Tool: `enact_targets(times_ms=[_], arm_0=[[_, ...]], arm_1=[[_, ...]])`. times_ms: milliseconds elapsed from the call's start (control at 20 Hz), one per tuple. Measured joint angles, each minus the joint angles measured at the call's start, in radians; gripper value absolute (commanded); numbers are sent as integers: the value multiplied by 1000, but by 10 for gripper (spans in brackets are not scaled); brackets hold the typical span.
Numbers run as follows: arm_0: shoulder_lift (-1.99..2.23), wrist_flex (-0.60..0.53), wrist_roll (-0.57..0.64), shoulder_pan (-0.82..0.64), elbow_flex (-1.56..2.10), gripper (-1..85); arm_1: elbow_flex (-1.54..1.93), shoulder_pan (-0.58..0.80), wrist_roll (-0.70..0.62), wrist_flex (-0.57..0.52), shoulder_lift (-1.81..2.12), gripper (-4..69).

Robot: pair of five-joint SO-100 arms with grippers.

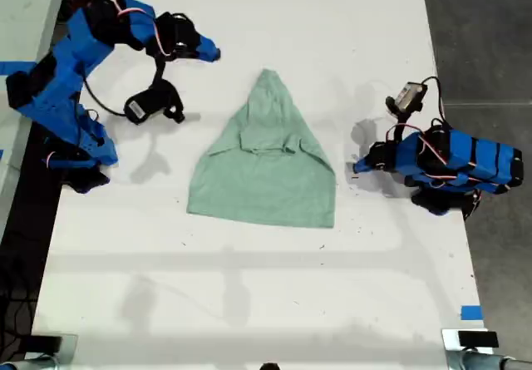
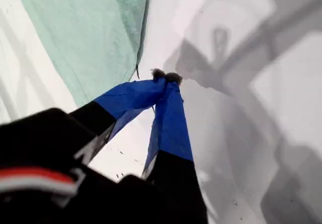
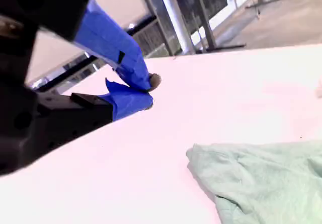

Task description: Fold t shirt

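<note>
Hovering beside the t shirt (image 1: 264, 158), my first gripper (image 2: 166, 76) and second gripper (image 3: 150, 92) seemingly pinch empty fingers together.

A white table (image 1: 249, 303) carries everything. The mint-green t shirt (image 1: 266, 166) lies on it near the middle, partly folded into a point.

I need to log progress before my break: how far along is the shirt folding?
Partly done: the t shirt lies on the table with both sleeve sides folded inward, forming a point at its collar end. Nothing is in hand: my first gripper is shut beside the hem and my second gripper is shut near the point, both off the cloth. Folding it lengthwise remains.
</note>
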Motion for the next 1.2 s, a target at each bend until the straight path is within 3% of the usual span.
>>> enact_targets(times_ms=[300, 400, 600, 1200], arm_0=[[933, -442, -198, 133, 1104, -2], [1181, -515, -233, 166, 1419, -2], [1488, -497, -238, 179, 1807, -2], [1525, -479, -219, 221, 1825, -2]], arm_1=[[0, 0, 0, 0, 0, -28], [0, 0, 0, 0, 0, -28], [0, 0, 0, 0, 0, -25], [0, -23, 0, 0, 0, -22]])
